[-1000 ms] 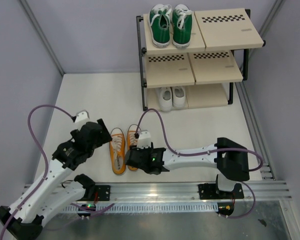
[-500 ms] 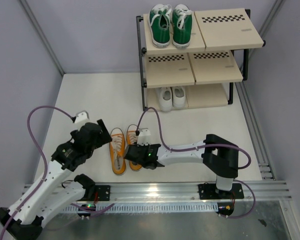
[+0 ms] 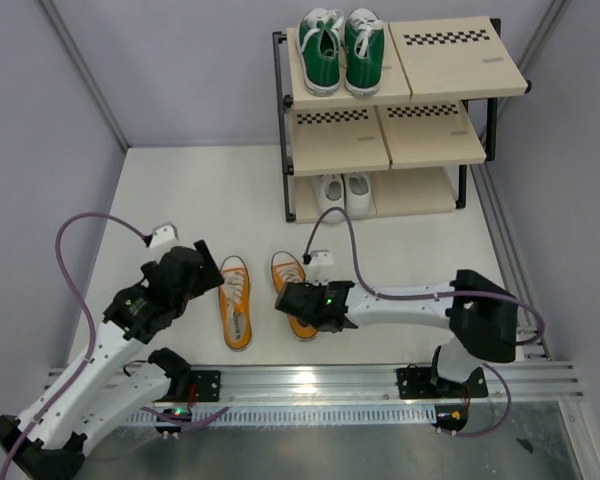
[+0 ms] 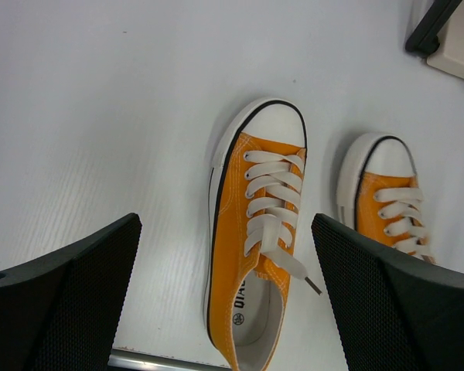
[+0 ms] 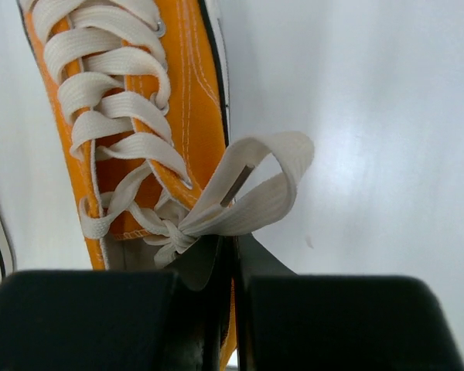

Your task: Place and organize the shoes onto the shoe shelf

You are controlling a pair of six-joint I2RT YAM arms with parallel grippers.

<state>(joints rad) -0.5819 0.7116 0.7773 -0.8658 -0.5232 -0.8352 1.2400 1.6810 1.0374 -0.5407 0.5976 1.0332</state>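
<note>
Seen from above, the shelf [image 3: 450, 60] stands far right with the green pair [image 3: 322, 55] on its top left board and the white pair [image 3: 330, 195] on the bottom tier, while the orange pair [image 3: 237, 315] lies on the near tabletop [image 3: 180, 190], its left shoe [image 3: 235, 285] just right of the left end effector [image 3: 208, 262] and its right shoe [image 3: 288, 272] under the right end effector [image 3: 292, 302]. The left wrist view shows that end effector's fingers [image 4: 69, 301] spread wide, the left shoe visible between them with its toe pointing far. In the right wrist view the fingers [image 5: 201, 267] are pressed together, pinching the right shoe's side wall beside the lace bow [image 5: 243, 193].
</note>
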